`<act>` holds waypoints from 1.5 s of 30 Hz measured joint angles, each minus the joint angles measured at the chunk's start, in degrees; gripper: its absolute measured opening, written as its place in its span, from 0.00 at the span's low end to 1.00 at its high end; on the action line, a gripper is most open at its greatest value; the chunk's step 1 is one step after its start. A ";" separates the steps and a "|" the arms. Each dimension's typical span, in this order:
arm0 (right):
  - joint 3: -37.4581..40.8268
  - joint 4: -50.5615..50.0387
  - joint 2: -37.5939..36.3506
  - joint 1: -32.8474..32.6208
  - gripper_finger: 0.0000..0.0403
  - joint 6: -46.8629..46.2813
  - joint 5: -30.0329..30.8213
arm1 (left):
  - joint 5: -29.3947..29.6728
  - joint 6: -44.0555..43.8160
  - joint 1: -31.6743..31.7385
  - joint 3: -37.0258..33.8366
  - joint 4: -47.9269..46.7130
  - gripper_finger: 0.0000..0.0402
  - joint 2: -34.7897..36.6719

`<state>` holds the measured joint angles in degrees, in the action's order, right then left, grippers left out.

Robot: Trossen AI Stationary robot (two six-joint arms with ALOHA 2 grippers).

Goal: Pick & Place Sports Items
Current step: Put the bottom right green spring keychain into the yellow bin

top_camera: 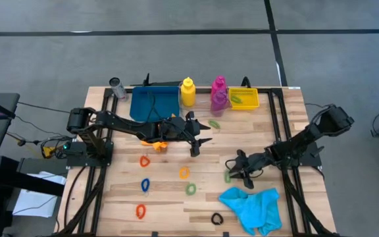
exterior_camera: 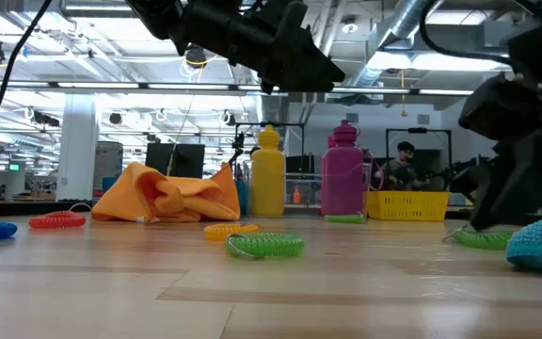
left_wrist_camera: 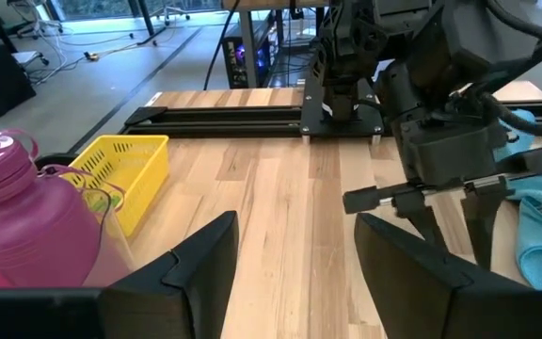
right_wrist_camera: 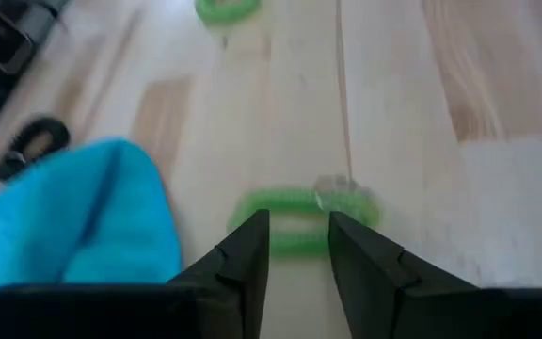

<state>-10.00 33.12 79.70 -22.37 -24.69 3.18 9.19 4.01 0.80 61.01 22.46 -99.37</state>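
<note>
**Even indoor light, soft focus up close**

The table (top_camera: 255, 125) is evenly bright from above, with only faint shadows. In the low view, ceiling lamps (exterior_camera: 196, 56) glare and the arms look like dark silhouettes. The right wrist view is blurred, especially the green ring (right_wrist_camera: 299, 221) and the cyan cloth (right_wrist_camera: 73, 212).

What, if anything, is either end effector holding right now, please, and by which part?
Nothing is held. The left end effector hangs open and empty above the table. The right end effector is open, its fingers straddling a green ring lying on the table, not yet gripping it.
</note>
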 joint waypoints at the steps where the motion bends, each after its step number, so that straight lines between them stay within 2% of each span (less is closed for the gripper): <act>1: -0.02 0.88 -0.04 0.06 0.26 0.00 -0.22 | 0.00 0.00 0.00 0.00 -0.02 0.52 0.00; 5: -0.02 3.09 -0.04 -0.02 0.26 2.38 -0.07 | 0.04 0.00 0.00 0.00 0.00 0.52 0.00; 12: -0.03 2.86 -0.04 0.00 0.26 8.92 3.54 | 0.28 0.00 0.00 0.00 0.00 0.52 0.00; 18: -0.06 2.93 0.39 0.00 0.26 9.94 4.43 | 0.26 0.00 0.00 -0.01 -0.01 0.52 0.00; 33: -4.26 3.66 11.08 0.04 0.26 11.39 5.11 | 0.20 0.00 0.01 0.00 0.00 0.52 0.00; 37: -4.46 3.38 11.15 0.04 0.20 11.47 5.14 | 0.17 0.00 0.02 0.00 -0.07 0.52 0.00; 42: -4.46 3.36 11.17 0.04 0.04 12.25 5.07 | 0.15 0.00 0.01 0.00 -0.09 0.52 0.00; 45: -4.44 3.87 11.23 -0.03 0.03 13.35 5.80 | -0.01 0.00 0.00 0.00 -0.11 0.52 0.00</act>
<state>-14.44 36.99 90.94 -22.40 -11.33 8.98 9.18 4.01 0.80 61.01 22.35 -99.37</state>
